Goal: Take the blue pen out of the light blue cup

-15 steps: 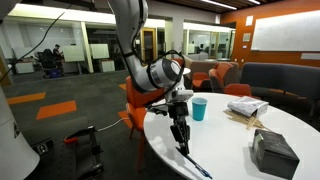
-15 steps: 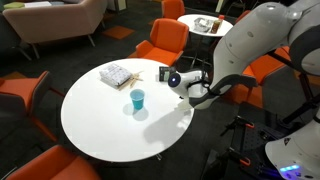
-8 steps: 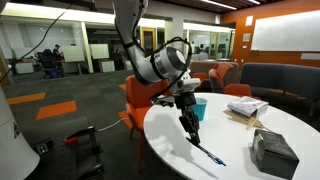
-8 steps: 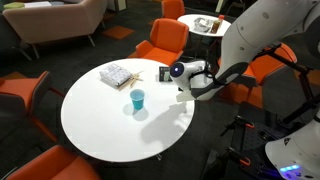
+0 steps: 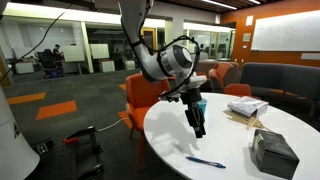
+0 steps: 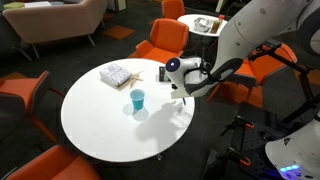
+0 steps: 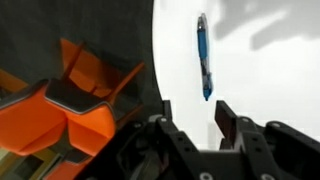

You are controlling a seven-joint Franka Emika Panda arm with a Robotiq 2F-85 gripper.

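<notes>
**Bright indoor light, mushy wrist cam**

Even ceiling light in both exterior views, low-res though. In the wrist view the white table nearly blows out, the blue pen looks smeared, and the gripper sits dark and blurry.

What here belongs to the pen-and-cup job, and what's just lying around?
For the job: blue pen, already out of the cup; light blue cup; gripper, open.
Just lying about: dark grey box; wooden sticks; orange chairs.
</notes>
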